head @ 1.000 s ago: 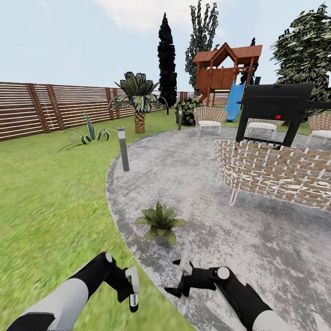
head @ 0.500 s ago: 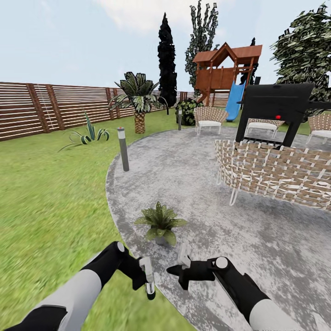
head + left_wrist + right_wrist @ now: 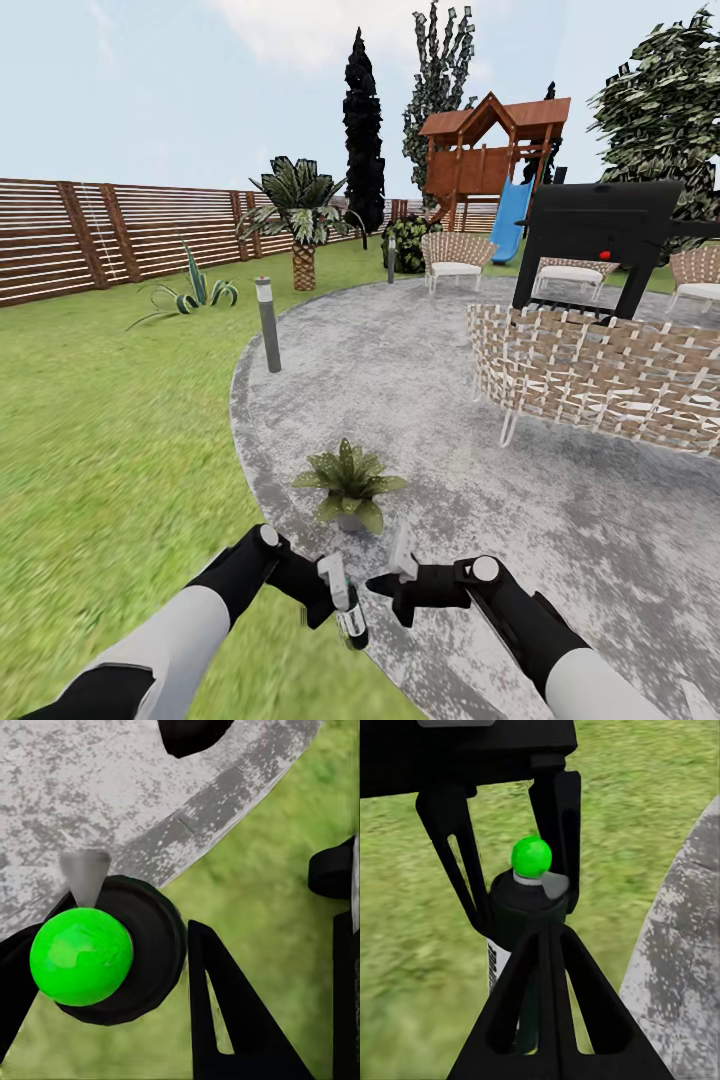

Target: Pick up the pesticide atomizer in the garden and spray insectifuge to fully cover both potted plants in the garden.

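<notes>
The patio looks like rough, mottled grey stone, matt throughout. The fence is brown slatted wood. The sofa and chair have woven wicker shells on thin white metal legs. The pesticide atomizer has a glossy green plastic cap over a smooth black collar. The left pincer is matt black.

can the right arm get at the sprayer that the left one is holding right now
Probably yes. The right end effector sits just beside the pesticide atomizer, which the left end effector grips, with nothing between them; the atomizer's green top faces it.
</notes>
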